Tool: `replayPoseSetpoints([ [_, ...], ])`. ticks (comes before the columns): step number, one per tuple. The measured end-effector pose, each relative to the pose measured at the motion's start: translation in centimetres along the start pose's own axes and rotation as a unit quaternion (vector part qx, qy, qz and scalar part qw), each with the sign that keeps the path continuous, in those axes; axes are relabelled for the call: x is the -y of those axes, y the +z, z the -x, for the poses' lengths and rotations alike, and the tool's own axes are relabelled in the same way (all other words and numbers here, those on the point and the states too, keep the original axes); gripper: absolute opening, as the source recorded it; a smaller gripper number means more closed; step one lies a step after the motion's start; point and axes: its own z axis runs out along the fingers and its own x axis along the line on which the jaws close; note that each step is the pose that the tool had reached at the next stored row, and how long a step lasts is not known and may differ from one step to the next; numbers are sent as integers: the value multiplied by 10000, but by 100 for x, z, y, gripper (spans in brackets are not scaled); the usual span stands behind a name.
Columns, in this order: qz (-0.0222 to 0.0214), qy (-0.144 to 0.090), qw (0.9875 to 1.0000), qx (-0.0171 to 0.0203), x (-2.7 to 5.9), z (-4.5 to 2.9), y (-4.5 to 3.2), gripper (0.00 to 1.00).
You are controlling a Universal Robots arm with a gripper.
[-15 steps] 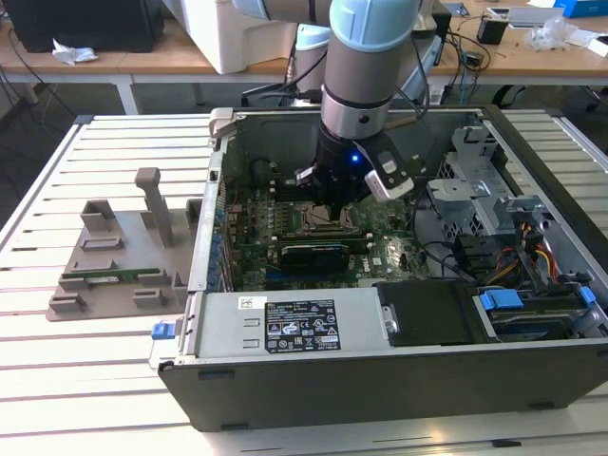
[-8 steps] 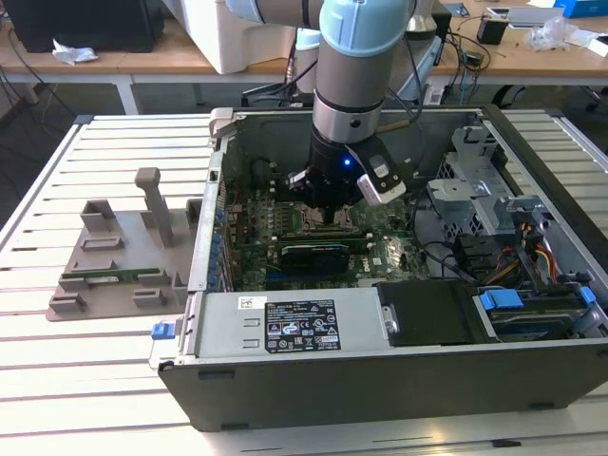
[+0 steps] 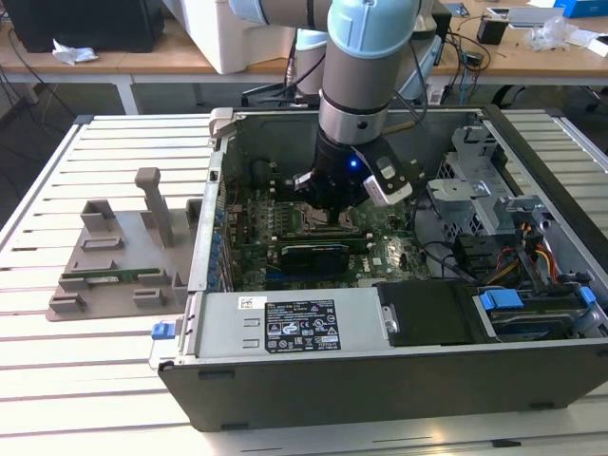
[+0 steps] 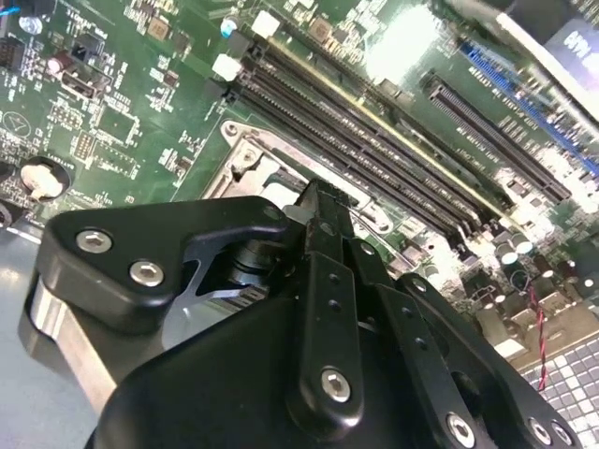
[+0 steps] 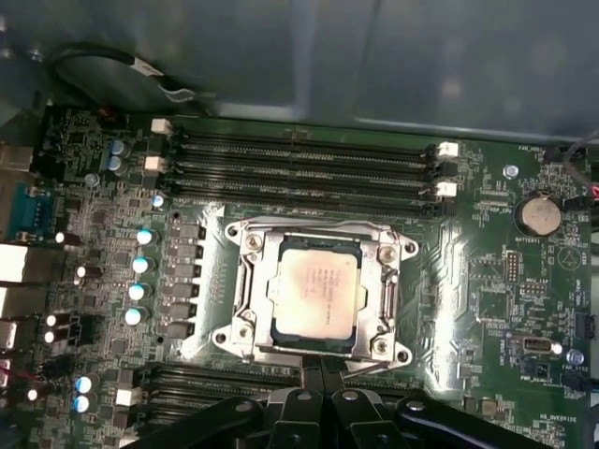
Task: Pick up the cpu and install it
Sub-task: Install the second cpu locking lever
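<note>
Claw [image 3: 334,211] first: from my seat it hangs low inside the open computer case [image 3: 380,380], right over the middle of the motherboard [image 3: 380,255], and in both wrist views its two black fingers [image 4: 323,281] stand pressed together with nothing between them. Working down by size, I see the slatted white tabletop [image 3: 57,380] carrying the case, and on it, toward the exterior view's left, a grey fixture [image 3: 123,256] with upright posts and a narrow green memory stick [image 3: 109,277] lying in it. Inside the case the grey power supply [image 3: 285,323] runs along the near side. On the board in the first wrist view I make out the long black memory slots [image 5: 299,159] with white latches, and just beside them the metal-framed socket [image 5: 239,281]. The cpu [image 5: 318,295] sits flat within that frame, silvery top up, square to it, and the fingertips show just beside the frame's edge, apart from the chip.
</note>
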Motion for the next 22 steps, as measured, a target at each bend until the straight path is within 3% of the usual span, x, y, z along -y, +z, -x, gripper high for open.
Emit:
replayPoseSetpoints([
  [3, 6, -8, 10000, 0, 53, -18, -1, 11],
  [7, 125, -49, 9999, 5, 56, -69, 16, 11],
  [18, 141, -292, 9995, -27, 109, -275, 151, 11],
  [22, 225, -375, 9990, -28, 104, -367, 176, 11],
])
